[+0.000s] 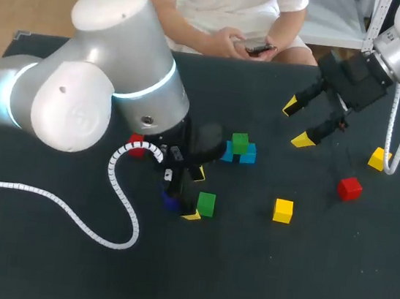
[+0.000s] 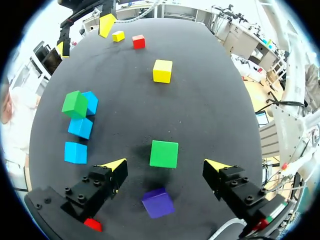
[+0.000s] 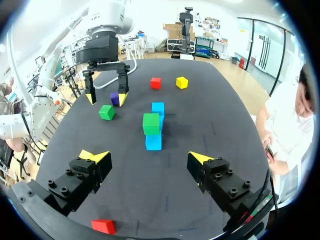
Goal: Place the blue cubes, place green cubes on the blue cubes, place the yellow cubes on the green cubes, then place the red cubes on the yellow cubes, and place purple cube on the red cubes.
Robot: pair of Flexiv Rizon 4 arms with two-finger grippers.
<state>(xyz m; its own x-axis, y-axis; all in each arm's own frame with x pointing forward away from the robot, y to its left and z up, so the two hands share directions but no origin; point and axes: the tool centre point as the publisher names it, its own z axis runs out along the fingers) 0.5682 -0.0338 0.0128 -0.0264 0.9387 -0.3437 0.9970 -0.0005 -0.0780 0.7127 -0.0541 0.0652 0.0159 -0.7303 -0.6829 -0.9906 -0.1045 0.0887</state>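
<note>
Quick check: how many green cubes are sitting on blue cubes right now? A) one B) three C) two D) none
A: only the stacked green cube sits on the blue cubes. The loose green cube lies on the table by the open left gripper.

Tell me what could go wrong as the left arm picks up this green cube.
1. The purple cube lies right beside the loose green cube, under the open left gripper; closing may catch or shove it.
2. The blue cubes sit close together, so placing there could knock the stacked green cube.
</note>
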